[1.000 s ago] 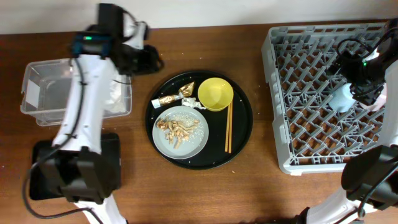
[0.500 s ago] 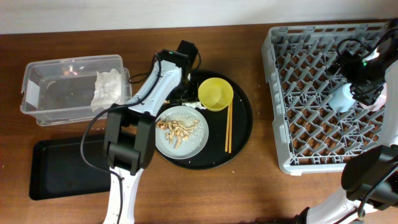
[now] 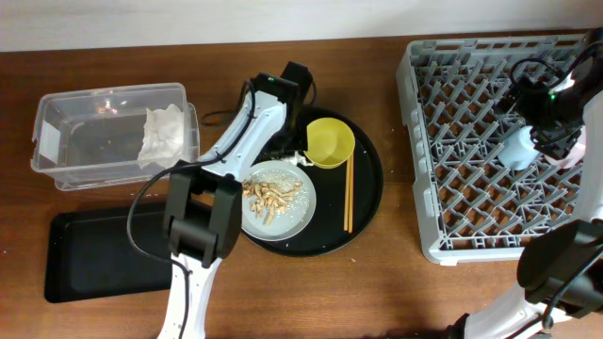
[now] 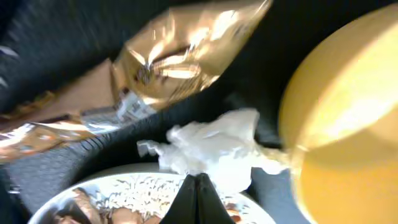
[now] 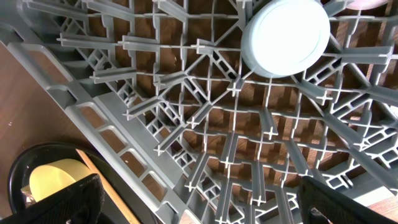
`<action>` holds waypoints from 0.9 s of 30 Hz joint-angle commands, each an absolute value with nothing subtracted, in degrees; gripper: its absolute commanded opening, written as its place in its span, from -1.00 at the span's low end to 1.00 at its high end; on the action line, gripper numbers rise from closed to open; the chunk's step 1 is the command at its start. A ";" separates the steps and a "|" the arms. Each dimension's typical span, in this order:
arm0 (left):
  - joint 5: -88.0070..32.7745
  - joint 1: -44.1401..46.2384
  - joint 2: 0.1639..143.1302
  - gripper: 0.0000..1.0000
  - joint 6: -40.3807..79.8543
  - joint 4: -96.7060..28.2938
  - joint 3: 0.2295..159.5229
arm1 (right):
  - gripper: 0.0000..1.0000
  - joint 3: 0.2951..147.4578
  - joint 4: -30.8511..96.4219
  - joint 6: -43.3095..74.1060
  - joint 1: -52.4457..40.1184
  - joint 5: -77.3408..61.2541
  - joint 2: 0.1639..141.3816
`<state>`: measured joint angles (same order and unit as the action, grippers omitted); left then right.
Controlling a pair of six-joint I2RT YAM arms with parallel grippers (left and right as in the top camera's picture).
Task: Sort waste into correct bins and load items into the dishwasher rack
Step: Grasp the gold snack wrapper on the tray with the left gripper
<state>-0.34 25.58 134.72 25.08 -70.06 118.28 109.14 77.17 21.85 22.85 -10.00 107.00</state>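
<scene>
While sorting waste: dishwasher rack [image 3: 490, 141] below right gripper [image 5: 199, 208], fingers apart, idle. Round black tray [image 3: 367, 202] below left gripper [image 4: 196, 186], tips together, nothing visibly held. Wrapper [image 4: 180, 56] ahead-left, napkin [image 4: 214, 149] just ahead. Next, likely: spread tips, drop onto napkin, pinch, carry to clear tub [image 3: 47, 141].

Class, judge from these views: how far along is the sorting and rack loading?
Done: one crumpled white napkin lies in the clear plastic tub; the light-blue cup sits upside down in the grey dishwasher rack. In hand: the left gripper hovers by a second white napkin. Left: golden wrapper, nut scraps, grey plate, yellow bowl, wooden chopsticks.
</scene>
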 commanded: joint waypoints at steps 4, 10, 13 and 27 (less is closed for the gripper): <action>1.28 23.31 135.24 -0.98 22.65 -84.68 139.22 | 0.97 109.89 77.14 21.47 22.90 -9.87 106.45; 4.19 9.21 135.20 -0.98 22.24 -90.76 161.99 | 0.97 109.89 77.14 21.47 22.90 -9.87 106.45; 6.76 1.17 135.20 -0.98 22.61 -89.32 164.53 | 0.97 109.89 77.14 21.47 22.90 -9.87 106.45; -10.76 -14.66 135.28 0.99 20.71 -96.71 163.98 | 0.97 109.89 77.14 21.47 22.90 -9.87 106.45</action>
<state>5.85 -15.18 135.55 23.57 -96.49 163.68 109.14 77.17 21.82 22.85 -9.98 106.98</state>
